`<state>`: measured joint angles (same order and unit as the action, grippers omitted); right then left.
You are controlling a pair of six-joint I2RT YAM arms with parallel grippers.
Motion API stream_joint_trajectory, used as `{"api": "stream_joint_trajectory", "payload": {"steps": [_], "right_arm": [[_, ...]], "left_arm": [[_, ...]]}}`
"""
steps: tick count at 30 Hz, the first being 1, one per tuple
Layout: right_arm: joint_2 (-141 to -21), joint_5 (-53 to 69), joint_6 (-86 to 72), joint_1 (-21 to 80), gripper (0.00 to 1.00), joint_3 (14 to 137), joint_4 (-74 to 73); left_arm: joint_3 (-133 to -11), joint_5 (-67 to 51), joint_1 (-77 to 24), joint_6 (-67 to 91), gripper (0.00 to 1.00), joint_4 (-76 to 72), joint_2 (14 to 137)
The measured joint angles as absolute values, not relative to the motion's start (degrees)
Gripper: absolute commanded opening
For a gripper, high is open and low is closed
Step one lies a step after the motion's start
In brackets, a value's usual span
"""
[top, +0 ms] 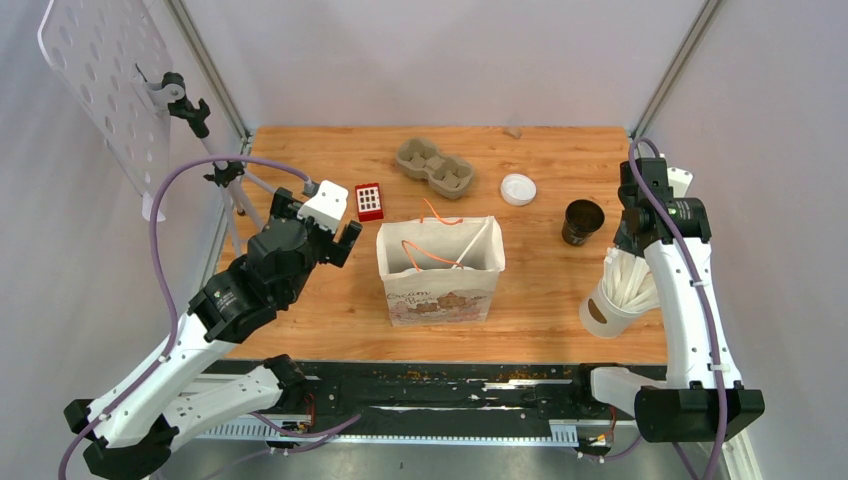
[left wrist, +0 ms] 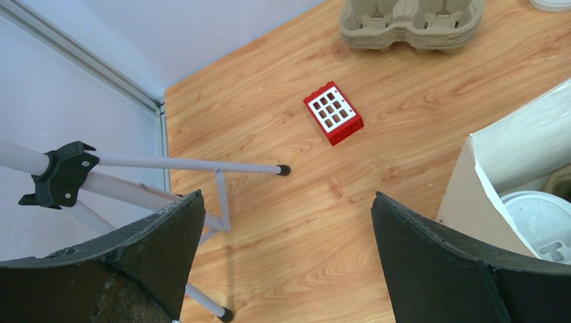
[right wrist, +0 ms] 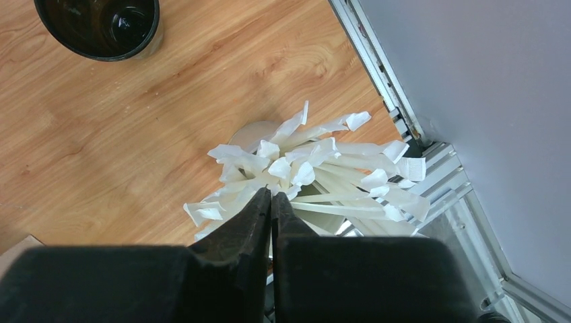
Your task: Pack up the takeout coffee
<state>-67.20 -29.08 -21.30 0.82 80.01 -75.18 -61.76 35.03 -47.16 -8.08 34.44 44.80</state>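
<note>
An open dark cup point(top: 583, 221) without a lid stands at the right; it also shows in the right wrist view as the dark cup point(right wrist: 101, 23). A loose white lid point(top: 518, 188) lies behind it. In the left wrist view a white-lidded cup point(left wrist: 539, 222) sits inside the paper bag point(left wrist: 485, 182). My left gripper point(left wrist: 288, 196) hangs open over bare wood left of the bag point(top: 440, 270). My right gripper point(right wrist: 271, 193) is shut, tips among the white sticks point(right wrist: 316, 175) of the holder point(top: 620, 295). I cannot tell whether a stick is pinched.
A pulp cup tray point(top: 435, 165) sits at the back centre and a small red box point(top: 370, 201) left of the bag. A tripod point(top: 240, 190) with a perforated white board point(top: 100, 70) stands at the left edge. The frame rail point(right wrist: 404, 121) runs close by the holder.
</note>
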Motion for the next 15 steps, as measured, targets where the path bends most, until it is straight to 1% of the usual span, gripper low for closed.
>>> {"api": "stream_joint_trajectory", "payload": {"steps": [4, 6, 9, 15], "right_arm": [[-67.20, -28.97, -20.99, 0.82, 0.08, 80.01, -75.90], [-67.20, -28.84, -20.88, 0.82, 0.06, 80.01, -76.20], [-67.20, -28.38, -20.88, 0.82, 0.01, 80.01, -76.69], [-67.20, -27.90, -20.78, 0.82, 0.00, 80.88, -77.76]], "left_arm": [[-61.76, 35.03, -47.16, -8.08, 1.00, 34.44, 44.80], [-61.76, 35.03, -47.16, -8.08, 1.00, 34.41, 44.80], [-61.76, 35.00, -47.16, -8.08, 1.00, 34.41, 44.80], [-61.76, 34.98, -47.16, -8.08, 1.00, 34.41, 44.80]]}}
